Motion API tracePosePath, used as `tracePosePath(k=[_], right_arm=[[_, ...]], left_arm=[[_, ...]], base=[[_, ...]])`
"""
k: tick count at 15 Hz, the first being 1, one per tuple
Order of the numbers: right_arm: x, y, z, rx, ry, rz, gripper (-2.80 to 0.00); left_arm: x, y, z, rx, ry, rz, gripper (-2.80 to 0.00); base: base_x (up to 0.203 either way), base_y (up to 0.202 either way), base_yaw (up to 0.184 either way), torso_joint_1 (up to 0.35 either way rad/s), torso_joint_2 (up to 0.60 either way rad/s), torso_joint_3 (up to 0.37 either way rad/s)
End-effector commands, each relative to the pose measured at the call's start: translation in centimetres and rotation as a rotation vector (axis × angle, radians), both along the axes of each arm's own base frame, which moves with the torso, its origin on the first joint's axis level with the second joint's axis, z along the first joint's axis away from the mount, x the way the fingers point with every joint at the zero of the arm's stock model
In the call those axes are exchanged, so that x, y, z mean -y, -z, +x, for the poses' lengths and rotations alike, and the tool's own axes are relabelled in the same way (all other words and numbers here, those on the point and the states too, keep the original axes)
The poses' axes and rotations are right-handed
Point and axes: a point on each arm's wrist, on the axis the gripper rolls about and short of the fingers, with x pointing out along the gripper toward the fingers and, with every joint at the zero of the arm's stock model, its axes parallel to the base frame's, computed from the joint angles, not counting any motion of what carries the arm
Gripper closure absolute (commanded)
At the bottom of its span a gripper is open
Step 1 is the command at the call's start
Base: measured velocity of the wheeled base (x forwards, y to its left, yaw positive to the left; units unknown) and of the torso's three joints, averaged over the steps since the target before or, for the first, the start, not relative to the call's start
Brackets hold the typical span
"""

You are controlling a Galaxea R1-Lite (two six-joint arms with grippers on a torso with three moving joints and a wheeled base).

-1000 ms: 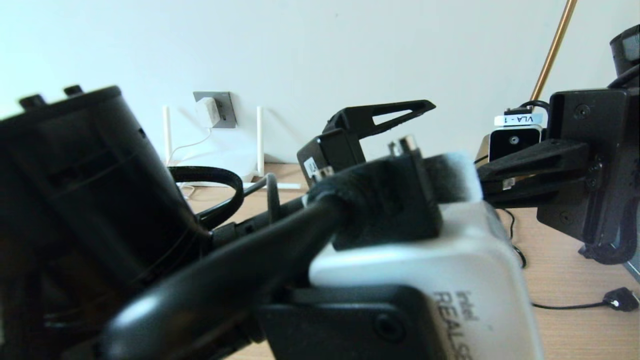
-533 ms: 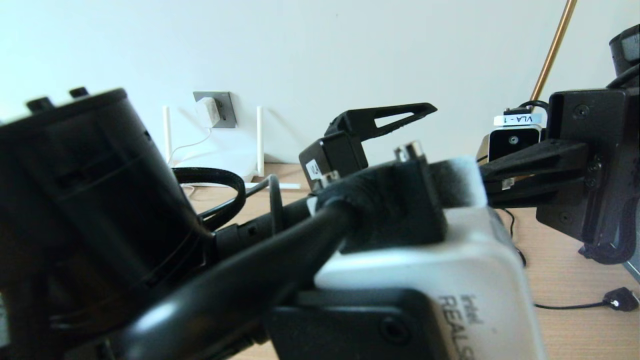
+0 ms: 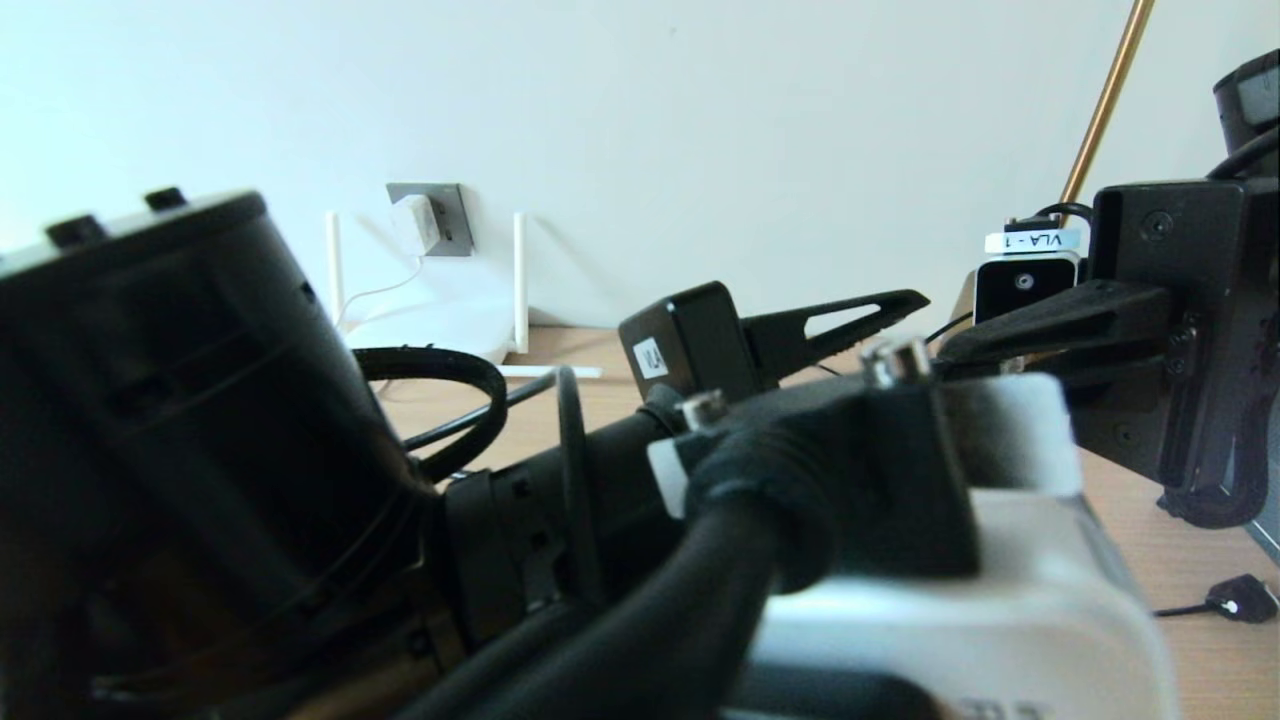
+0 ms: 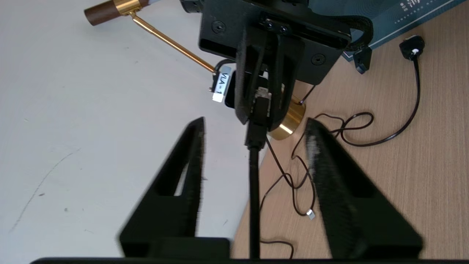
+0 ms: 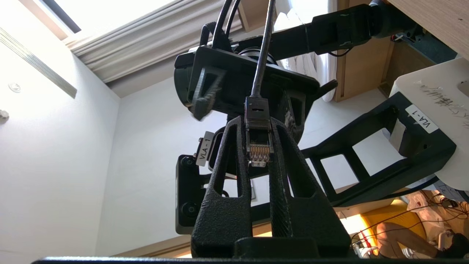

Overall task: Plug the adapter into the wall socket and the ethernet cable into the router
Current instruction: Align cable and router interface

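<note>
The white adapter point(image 3: 415, 222) sits in the grey wall socket point(image 3: 452, 215) on the far wall, its thin cord hanging down. Below it stands the white router point(image 3: 440, 325), with an antenna point(image 3: 519, 280) on either side. My right gripper point(image 5: 258, 126) is shut on the clear plug point(image 5: 258, 146) of the black ethernet cable point(image 4: 253, 190), held in the air. My left gripper point(image 4: 255, 123) faces it, open. The cable runs between its fingers point(image 4: 190, 165) with a gap on both sides.
A brass lamp base point(image 4: 291, 119) and its rod point(image 3: 1105, 100) stand behind the right gripper. Thin black cables point(image 4: 329, 146) with a metal tip loop over the wooden tabletop, and a black plug point(image 3: 1240, 598) lies near its right side. My left arm fills the foreground.
The left gripper's visible finger has sunk and shifted toward the right gripper, and the left wrist has shifted right with it. The right arm has kept still with the plug.
</note>
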Motion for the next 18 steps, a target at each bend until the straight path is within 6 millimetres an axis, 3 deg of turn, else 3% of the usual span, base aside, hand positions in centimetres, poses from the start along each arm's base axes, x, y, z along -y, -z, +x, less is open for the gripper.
tracePosePath(k=[1, 13, 14, 18], right_arm=[[-0.04, 0.01, -0.04, -0.011, -0.009, 0.002, 0.0], [-0.42, 0.05, -0.26, -0.009, -0.025, 0.001, 0.0], [-0.42, 0.06, -0.27, -0.01, -0.025, 0.0, 0.0], [-0.41, 0.11, -0.3, -0.012, -0.025, 0.0, 0.0]], left_arm=[[0.53, 0.32, 0.16, 0.002, 0.003, 0.01, 0.0], [0.42, 0.26, -0.03, 0.002, 0.006, 0.006, 0.0], [0.39, 0.23, -0.05, 0.002, 0.006, 0.006, -2.8], [0.34, 0.12, -0.08, 0.005, 0.006, -0.001, -2.8]], base=[[0.0, 0.0, 0.0, 0.0, 0.0, 0.0], [0.0, 0.0, 0.0, 0.0, 0.0, 0.0], [0.0, 0.0, 0.0, 0.0, 0.0, 0.0], [0.0, 0.0, 0.0, 0.0, 0.0, 0.0]])
